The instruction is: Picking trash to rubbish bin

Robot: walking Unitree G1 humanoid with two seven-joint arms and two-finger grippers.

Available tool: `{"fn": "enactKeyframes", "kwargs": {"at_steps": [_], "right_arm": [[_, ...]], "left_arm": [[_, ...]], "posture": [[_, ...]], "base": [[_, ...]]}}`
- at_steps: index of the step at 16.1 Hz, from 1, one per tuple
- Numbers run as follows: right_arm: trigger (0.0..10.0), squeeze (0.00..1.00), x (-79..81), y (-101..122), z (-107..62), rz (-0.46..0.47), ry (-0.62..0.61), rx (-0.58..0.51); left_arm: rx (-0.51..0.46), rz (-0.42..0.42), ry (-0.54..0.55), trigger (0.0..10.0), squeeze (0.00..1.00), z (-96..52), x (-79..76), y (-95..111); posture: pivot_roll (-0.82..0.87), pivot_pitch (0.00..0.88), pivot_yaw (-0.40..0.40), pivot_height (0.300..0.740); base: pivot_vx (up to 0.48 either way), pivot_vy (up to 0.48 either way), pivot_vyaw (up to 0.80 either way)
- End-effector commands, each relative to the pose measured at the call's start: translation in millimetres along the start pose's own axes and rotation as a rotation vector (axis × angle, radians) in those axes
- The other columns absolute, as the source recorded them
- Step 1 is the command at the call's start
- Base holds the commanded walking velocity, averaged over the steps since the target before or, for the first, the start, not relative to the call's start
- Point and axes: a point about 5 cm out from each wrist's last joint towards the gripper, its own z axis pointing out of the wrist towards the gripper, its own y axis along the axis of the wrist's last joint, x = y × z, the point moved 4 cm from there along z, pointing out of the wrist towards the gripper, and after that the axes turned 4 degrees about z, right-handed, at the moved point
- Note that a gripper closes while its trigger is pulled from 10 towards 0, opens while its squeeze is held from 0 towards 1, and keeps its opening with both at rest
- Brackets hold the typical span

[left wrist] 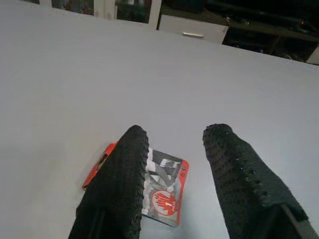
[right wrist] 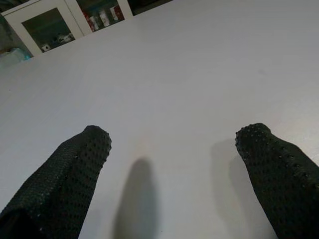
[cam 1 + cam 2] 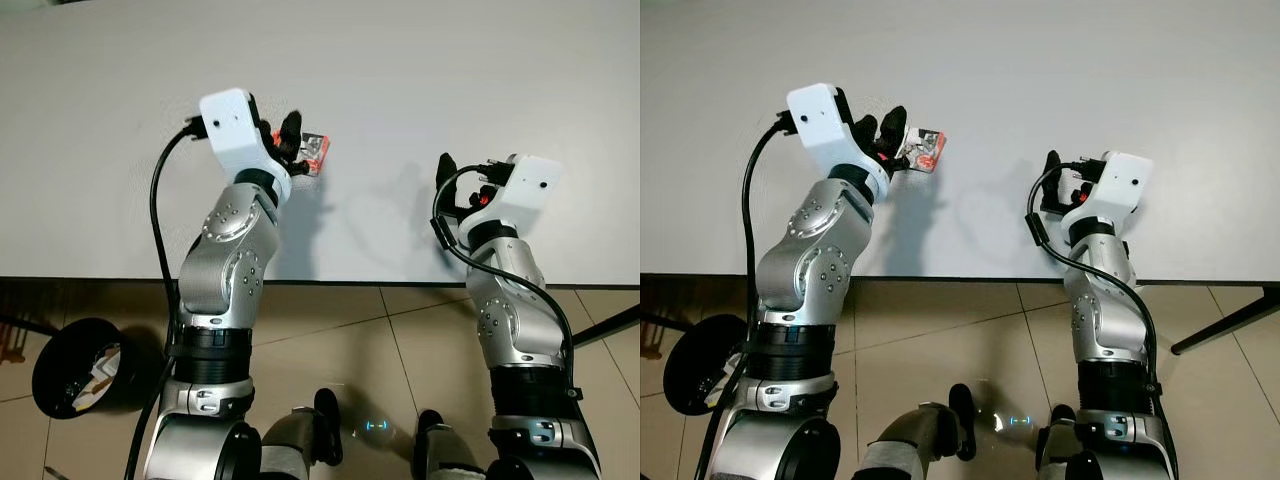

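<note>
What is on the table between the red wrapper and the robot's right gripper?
Nothing: between the wrapper and the right gripper there is bare white table with only faint shadows, as both eye views show.

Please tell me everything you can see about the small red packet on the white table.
The packet is a small, flat, rectangular wrapper, glossy like plastic foil, with red edges and a grey-and-white printed face bearing a round red emblem. It lies flat on the white table, and nothing else lies near it. The left gripper is over it with jaws open; one black finger covers the packet's side. That finger does not touch it.
</note>
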Motion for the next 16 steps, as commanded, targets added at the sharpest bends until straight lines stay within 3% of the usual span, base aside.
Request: {"fn": "enactKeyframes", "kwargs": {"at_steps": [1,5,8,16], "right_arm": [[10.0,0.0,1.2,-31.5,-7.2,0.015,0.003,0.118],[10.0,0.0,-0.5,-31.5,-7.0,0.014,0.005,0.118],[10.0,0.0,0.3,-33.0,-7.1,0.016,0.01,0.123],[10.0,0.0,1.6,-34.0,-6.8,0.018,0.016,0.127]], "left_arm": [[0.01,-0.018,0.01,10.0,1.0,-3.7,-4.0,-2.7],[0.001,-0.037,0.043,10.0,1.0,-5.2,-1.4,1.4],[0.034,-0.103,0.079,10.0,1.0,-9.7,-2.3,-6.1],[0.039,-0.074,0.073,10.0,1.0,-11.6,-5.5,-10.2]], "posture": [[0.06,0.283,0.199,0.74],[0.06,0.287,0.2,0.74],[0.07,0.288,0.197,0.74],[0.07,0.288,0.195,0.74]], "base": [[0.0,0.0,0.0],[0.0,0.0,0.0],[0.0,0.0,0.0],[0.0,0.0,0.0]]}}
